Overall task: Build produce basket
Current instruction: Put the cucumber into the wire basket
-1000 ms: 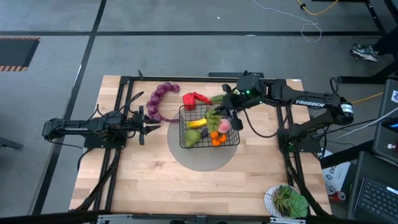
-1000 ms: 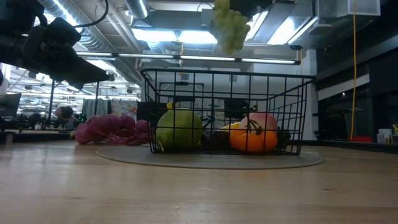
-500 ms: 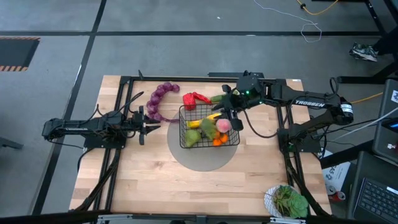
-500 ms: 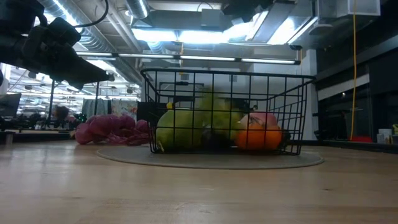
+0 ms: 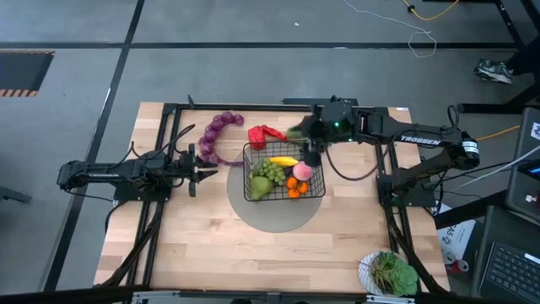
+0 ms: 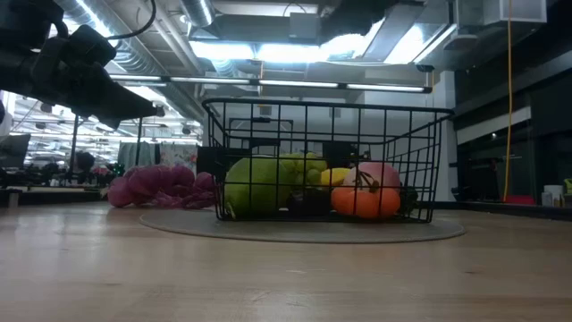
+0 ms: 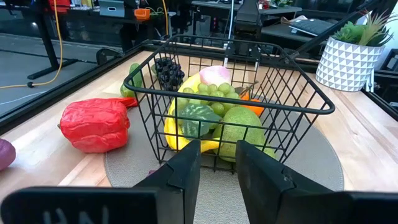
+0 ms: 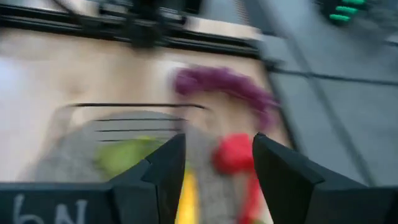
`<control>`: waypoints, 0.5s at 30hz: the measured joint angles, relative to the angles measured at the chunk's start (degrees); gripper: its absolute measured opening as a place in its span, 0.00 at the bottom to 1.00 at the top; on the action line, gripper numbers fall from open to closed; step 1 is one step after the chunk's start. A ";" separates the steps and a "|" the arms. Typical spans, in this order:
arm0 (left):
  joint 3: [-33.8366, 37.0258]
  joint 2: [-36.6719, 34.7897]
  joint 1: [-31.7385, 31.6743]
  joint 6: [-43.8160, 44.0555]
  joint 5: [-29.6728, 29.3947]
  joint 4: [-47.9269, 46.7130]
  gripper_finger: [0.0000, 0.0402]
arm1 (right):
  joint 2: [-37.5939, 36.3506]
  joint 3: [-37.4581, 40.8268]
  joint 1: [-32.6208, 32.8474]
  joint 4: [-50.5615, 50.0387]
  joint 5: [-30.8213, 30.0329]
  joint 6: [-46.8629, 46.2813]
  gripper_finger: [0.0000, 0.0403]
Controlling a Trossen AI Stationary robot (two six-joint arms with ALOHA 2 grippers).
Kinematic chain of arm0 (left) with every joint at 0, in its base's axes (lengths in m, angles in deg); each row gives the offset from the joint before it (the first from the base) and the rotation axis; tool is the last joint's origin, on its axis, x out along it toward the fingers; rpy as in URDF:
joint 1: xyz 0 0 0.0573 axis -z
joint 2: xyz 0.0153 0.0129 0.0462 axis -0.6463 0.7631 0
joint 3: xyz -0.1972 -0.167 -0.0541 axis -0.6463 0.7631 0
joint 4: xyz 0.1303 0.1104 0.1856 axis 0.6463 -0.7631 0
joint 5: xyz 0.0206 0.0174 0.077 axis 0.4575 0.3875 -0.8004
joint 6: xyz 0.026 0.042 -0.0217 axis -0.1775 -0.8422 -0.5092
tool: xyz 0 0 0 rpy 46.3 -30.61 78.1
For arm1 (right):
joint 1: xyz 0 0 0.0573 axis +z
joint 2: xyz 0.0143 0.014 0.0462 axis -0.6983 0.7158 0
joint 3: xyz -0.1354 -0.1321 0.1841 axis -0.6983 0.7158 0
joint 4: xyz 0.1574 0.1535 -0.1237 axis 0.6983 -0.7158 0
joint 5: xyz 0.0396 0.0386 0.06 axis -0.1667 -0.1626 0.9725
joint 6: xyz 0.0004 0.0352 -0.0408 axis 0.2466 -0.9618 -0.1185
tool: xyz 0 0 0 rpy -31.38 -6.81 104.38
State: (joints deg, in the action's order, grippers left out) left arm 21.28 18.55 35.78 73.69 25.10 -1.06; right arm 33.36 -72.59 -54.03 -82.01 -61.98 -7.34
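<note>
Our right gripper (image 5: pixel 309 145) hung above the far right corner of the basket (image 5: pixel 250 191), fingers spread with nothing between them, as the right wrist view showed plainly. We judged the job well along but not finished. The basket, a small square cage of black wire with see-through mesh sides, stood on a round grey mat (image 5: pixel 270 215) near the middle of the table (image 5: pixel 194 245), and it already held a good share of the produce: a pear (image 6: pixel 252 186), green grapes (image 5: pixel 271 168), a banana (image 5: pixel 283 160), a peach (image 5: pixel 303 170), oranges (image 6: pixel 365 200) and a small bunch of dark grapes (image 7: pixel 168 70) at the far side. Several pieces lay outside it, as far as we could see. The red pepper (image 5: pixel 264 133) and a long red chili rested on the wood just beyond the basket's far edge, the purple grape string (image 5: pixel 215 135) curled further off toward the far left, and a green piece (image 5: pixel 296 133), possibly the cucumber, sat partly hidden under our right gripper. Those seemed to be what remained to load. Our left gripper (image 5: pixel 202 175) waited low over the table to the left of the basket, its fingers (image 7: pixel 181 171) a little apart and pinching nothing. A white pot of leafy greens (image 5: pixel 390 273) stood at the near right corner, well apart from the work.
</note>
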 joint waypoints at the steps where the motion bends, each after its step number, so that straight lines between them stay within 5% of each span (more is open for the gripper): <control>1: 0.00 0.00 0.01 0.01 0.00 0.00 0.24 | 0.00 0.00 0.00 0.00 -4.41 -0.55 0.46; 6: 0.02 0.01 0.01 0.01 0.00 0.00 0.24 | -0.05 0.00 -0.88 -0.46 -35.26 -15.19 0.46; 8: 0.01 0.02 -0.01 0.01 -0.02 0.00 0.24 | -0.09 0.00 -2.28 -2.63 -41.40 -20.33 0.46; 10: 0.00 0.02 -0.01 -0.01 -0.02 0.00 0.24 | -0.09 0.00 -4.33 -4.65 -40.75 -23.45 0.46; 15: 0.00 0.02 0.01 0.01 0.00 0.00 0.24 | -0.09 0.00 -12.37 -7.68 -28.01 -30.63 0.46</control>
State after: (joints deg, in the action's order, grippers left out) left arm 21.28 18.57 35.79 73.69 25.10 -1.06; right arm 33.28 -72.59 -66.40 -89.69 -89.99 -37.97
